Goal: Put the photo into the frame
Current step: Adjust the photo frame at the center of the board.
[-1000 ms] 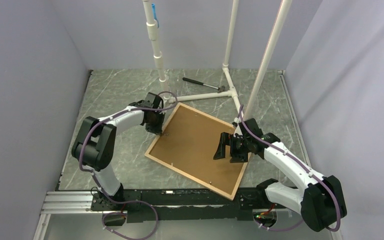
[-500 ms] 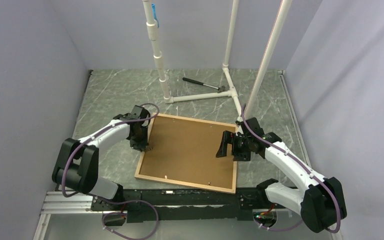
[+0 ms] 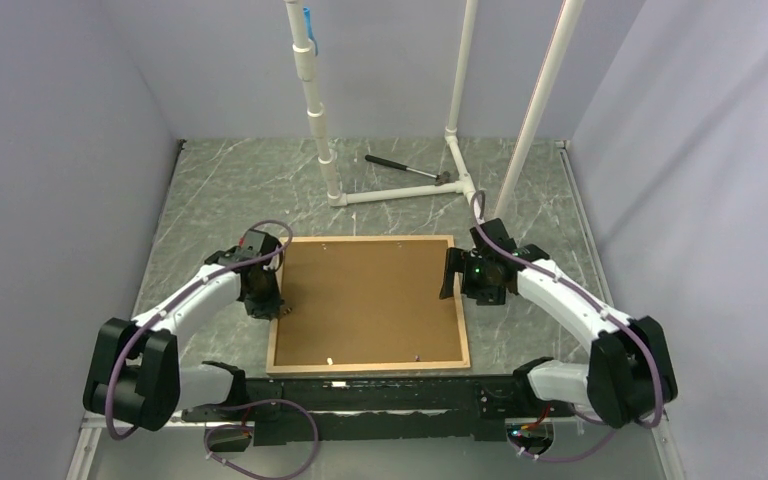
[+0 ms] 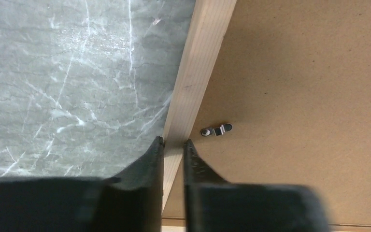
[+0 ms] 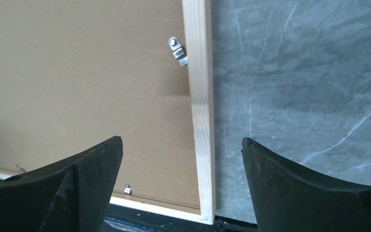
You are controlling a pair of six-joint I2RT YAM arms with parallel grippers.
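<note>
Frame [image 3: 370,239] lies back-up, squared on the surface [image 3: 230,190] between my arms, backing board [image 3: 365,300] showing and no photo in sight. My left jaws, clenched, touch its left rail, likely pinning it. My right jaws hover released over the right rail.

Grey marble-patterned tabletop [image 3: 230,180] under a white PVC pipe stand [image 3: 400,192] with three uprights. Blue clip [image 3: 309,18] high on the stand's left upright. Black-handled tool [image 3: 400,166] lying flat just behind the stand's horizontal bar. Plain brown backing board [image 3: 365,300] flat in front of the stand, small metal turn clips [image 4: 216,130] near its edges. Aluminium rail [image 3: 135,400] well in front of the stand.
</note>
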